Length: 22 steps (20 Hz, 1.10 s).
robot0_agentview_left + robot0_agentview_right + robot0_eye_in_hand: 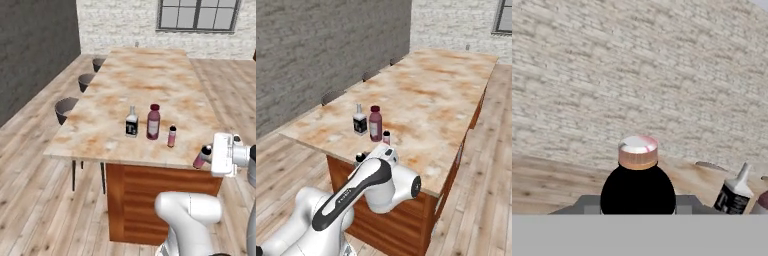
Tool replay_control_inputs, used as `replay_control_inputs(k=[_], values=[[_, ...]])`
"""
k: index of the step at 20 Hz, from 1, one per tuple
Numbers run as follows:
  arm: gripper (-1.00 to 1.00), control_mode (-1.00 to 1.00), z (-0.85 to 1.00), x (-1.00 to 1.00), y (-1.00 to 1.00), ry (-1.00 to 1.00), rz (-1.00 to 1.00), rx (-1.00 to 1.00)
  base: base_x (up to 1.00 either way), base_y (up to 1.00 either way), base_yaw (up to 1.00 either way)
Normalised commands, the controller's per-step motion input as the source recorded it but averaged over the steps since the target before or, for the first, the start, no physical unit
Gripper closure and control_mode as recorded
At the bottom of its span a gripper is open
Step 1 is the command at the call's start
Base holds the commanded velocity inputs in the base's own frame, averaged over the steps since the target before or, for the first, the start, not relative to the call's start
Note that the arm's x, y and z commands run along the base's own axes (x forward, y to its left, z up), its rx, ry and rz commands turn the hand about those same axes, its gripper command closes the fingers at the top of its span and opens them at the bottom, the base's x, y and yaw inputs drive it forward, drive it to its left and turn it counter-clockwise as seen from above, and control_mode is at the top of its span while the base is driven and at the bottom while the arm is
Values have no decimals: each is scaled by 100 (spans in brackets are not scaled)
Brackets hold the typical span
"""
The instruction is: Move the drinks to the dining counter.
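Note:
On the near end of the dining counter (pixel 145 75) (pixel 446 85) stand three drinks in a row: a clear-necked black bottle marked "T" (pixel 132 122) (pixel 360 121) (pixel 733 192), a tall maroon bottle (pixel 153 121) (pixel 375 123) and a tiny pink black-capped bottle (pixel 172 136) (pixel 386 137). My gripper (pixel 205 156) (pixel 638 204) is shut on a second tiny pink bottle (pixel 202 158) (pixel 360 158) (pixel 638 175). That bottle hangs tilted at the counter's near edge, right of the row in the left base view.
Round grey stools (pixel 65 107) (pixel 86 80) line the counter's left side. A dark grey wall (pixel 35 45) runs along the left, and a white brick wall with a window (pixel 197 14) stands at the far end. Wooden floor (pixel 30 200) surrounds the counter.

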Motion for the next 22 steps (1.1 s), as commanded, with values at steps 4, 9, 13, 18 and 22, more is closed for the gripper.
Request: replay_control_inputs(k=[4,9,13,18,22], values=[[100,100,0,0,0,0,0,0,58,0,-21],[100,100,0,0,0,0,0,0,68,1,-19],[100,100,0,0,0,0,0,0,63,13,-16],[100,100,0,0,0,0,0,0,59,13,-10],[100,100,0,0,0,0,0,0,24,1,-1]])
